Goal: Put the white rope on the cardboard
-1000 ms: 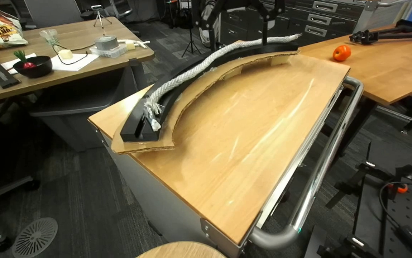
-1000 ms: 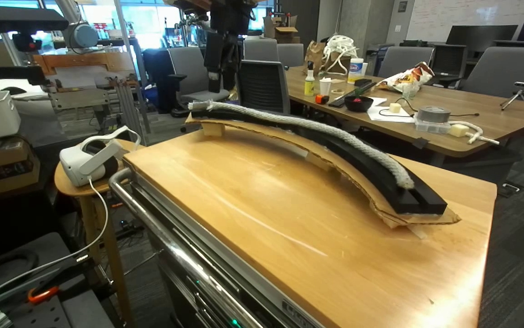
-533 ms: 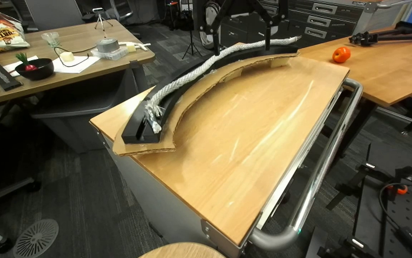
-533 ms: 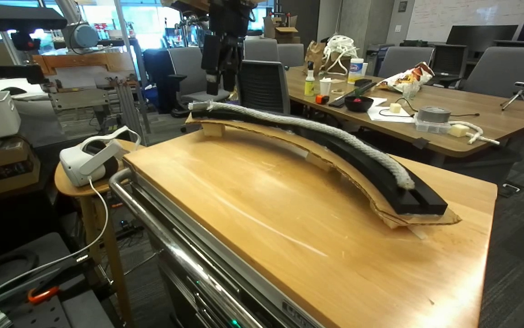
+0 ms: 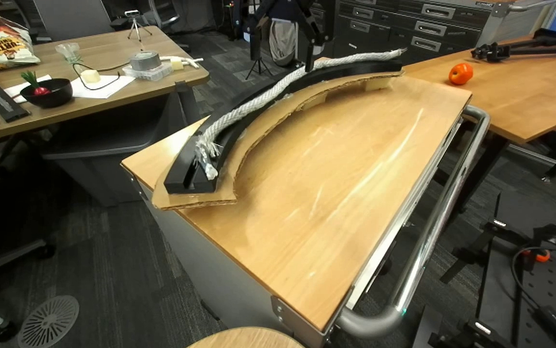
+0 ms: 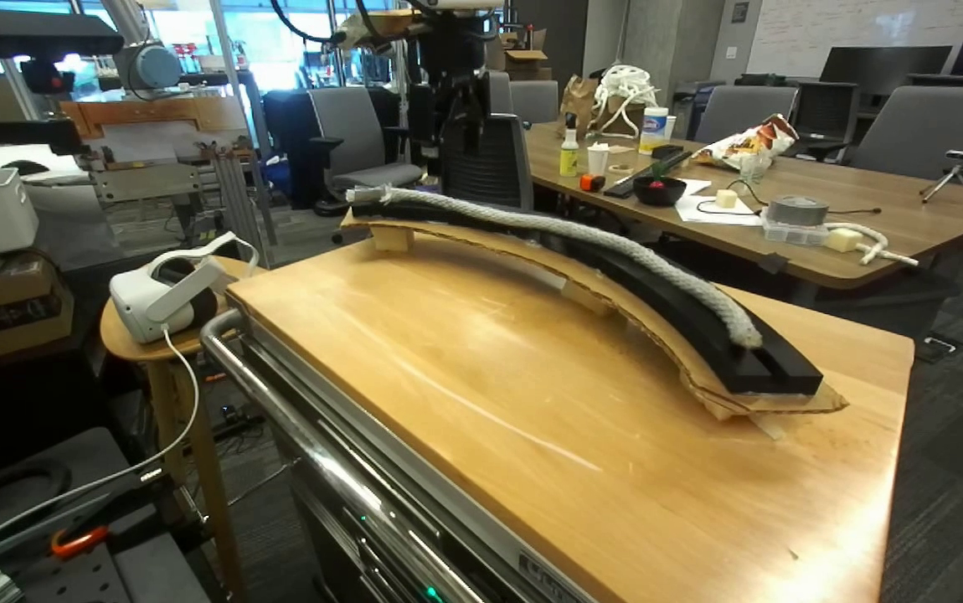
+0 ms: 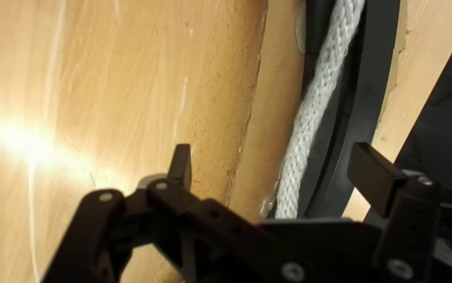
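The greyish-white rope [image 5: 254, 104] lies along the black upper face of the arc-shaped cardboard [image 5: 257, 134], also in an exterior view [image 6: 590, 229]. One end is frayed near the cardboard's tip. In the wrist view the rope [image 7: 314, 102] lies toward the inner side of the black face, and part of a dark groove shows bare beside it. My gripper [image 5: 283, 53] hangs above the middle of the arc, also in an exterior view [image 6: 452, 142]. In the wrist view my gripper [image 7: 270, 157] is wide open and empty, with the rope lying below, between the fingers in view.
The cardboard stands on small blocks on a wooden cart top [image 5: 345, 169] with a metal handle [image 5: 432, 227]. A table [image 5: 171, 41] with a bowl, tape and a chip bag is beside it. A second wooden table holds an orange-red fruit [image 5: 460, 72].
My gripper came down slightly, then shifted outward across the arc toward the table with the bowl and turned. It stays open. The rope and cardboard have not visibly moved.
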You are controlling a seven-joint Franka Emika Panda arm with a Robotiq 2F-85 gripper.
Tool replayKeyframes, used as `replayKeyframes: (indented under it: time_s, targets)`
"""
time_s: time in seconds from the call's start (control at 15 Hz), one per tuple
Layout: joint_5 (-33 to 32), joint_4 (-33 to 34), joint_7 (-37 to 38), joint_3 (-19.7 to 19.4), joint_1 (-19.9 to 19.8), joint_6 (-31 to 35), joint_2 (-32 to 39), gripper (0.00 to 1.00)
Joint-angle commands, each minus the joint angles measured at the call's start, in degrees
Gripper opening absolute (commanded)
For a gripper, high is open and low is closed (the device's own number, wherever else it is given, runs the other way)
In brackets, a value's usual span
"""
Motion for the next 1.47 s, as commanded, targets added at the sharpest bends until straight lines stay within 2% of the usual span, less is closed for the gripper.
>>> replayKeyframes:
  time_s: [0.0, 0.33, 0.73, 1.2, 1.4]
  targets:
    - [-0.71, 0.20, 1.09, 0.42, -0.37, 0.27, 0.53, 1.00]
    - [-2.12, 1.42, 2.89, 0.10, -0.11, 1.23, 2.52, 1.00]
    - [-2.78, 3.68, 3.39, -0.56, -0.04, 1.51, 5.47, 0.87]
    - [-3.54, 9.59, 3.21, -1.70, 0.00, -0.82, 11.01, 0.83]
    - [-3.70, 12.46, 2.89, -2.05, 0.26, -2.40, 13.51, 0.84]
